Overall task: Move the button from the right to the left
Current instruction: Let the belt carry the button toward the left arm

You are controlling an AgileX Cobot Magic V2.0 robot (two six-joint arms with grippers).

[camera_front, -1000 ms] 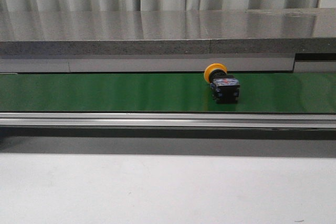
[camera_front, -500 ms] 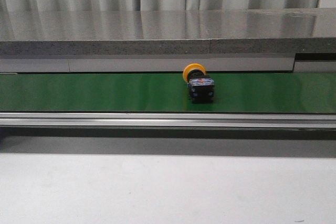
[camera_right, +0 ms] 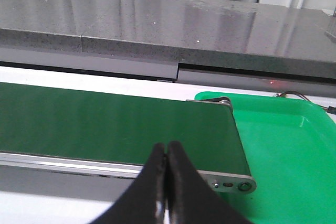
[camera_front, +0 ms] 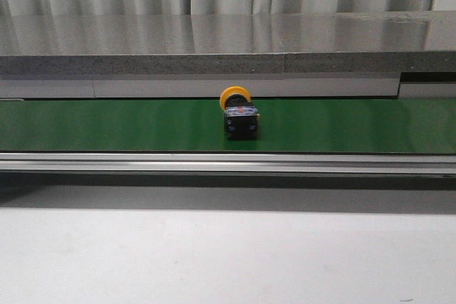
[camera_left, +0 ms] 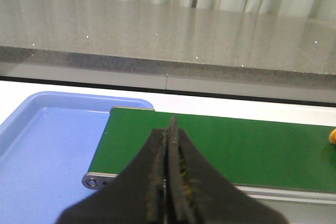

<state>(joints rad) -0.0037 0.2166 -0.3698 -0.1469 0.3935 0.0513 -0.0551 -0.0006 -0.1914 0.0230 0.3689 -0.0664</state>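
Note:
The button (camera_front: 239, 114), a yellow cap on a black boxy body with small blue and red marks, lies on the green conveyor belt (camera_front: 107, 126) near the middle of the front view. A sliver of its yellow cap (camera_left: 333, 136) shows at the edge of the left wrist view. My left gripper (camera_left: 169, 129) is shut and empty, over the belt's left end. My right gripper (camera_right: 166, 150) is shut and empty, near the belt's right end (camera_right: 231, 182). Neither gripper shows in the front view.
A blue tray (camera_left: 47, 150) sits at the belt's left end. A green tray (camera_right: 294, 156) sits at the belt's right end. A grey stone ledge (camera_front: 214, 48) runs behind the belt, and a metal rail (camera_front: 214, 163) along its front.
The button has travelled leftward along the belt, from right of centre to about the middle. Neither gripper is seen in the earlier frames.

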